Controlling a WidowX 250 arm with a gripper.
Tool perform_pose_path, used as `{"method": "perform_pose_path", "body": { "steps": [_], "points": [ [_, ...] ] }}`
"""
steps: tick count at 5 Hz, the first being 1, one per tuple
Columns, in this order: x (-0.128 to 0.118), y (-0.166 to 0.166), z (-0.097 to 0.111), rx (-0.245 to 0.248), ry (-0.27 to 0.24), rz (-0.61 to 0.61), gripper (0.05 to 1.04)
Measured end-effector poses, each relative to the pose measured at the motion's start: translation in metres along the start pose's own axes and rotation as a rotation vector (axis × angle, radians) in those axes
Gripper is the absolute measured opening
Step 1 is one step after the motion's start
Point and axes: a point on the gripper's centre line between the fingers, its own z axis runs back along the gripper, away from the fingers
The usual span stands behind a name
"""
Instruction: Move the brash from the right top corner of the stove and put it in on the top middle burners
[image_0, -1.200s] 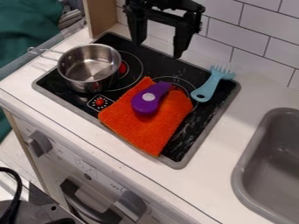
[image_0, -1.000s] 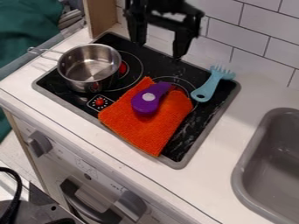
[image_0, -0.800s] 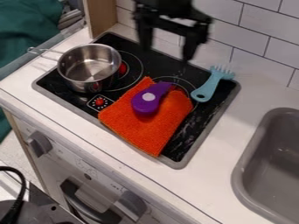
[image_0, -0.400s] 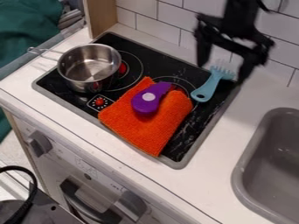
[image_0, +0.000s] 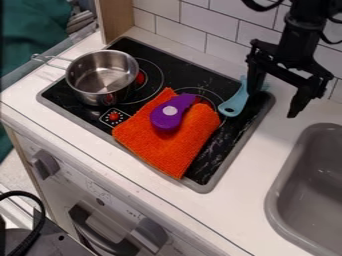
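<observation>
No text, label, brand, number or sign can be read anywhere here.

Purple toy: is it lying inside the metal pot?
No, the purple toy lies on the orange cloth, beside the pot.

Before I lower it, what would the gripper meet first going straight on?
Probably the white counter or the stove's right rim below the gripper; one finger overlaps the blue brush in view, so may touch that first. Depth is unclear.
</observation>
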Motion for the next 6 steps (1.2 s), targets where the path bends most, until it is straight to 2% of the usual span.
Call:
{"method": "perform_pose_path", "body": {
  "steps": [1, 2, 3, 4, 5, 6],
  "points": [
    [0.006, 0.009, 0.008, 0.036, -0.005, -0.003, 1.005],
    [0.004, 0.017, 0.009, 0.057, 0.009, 0.015, 1.005],
    [0.007, 0.018, 0.016, 0.064, 0.008, 0.034, 1.005],
    [0.017, 0.031, 0.013, 0.032, 0.000, 0.079, 1.005],
    [0.021, 0.051, -0.002, 0.009, 0.026, 0.125, 1.003],
    [0.023, 0.054, -0.003, -0.003, 0.024, 0.130, 1.002]
  ]
}}
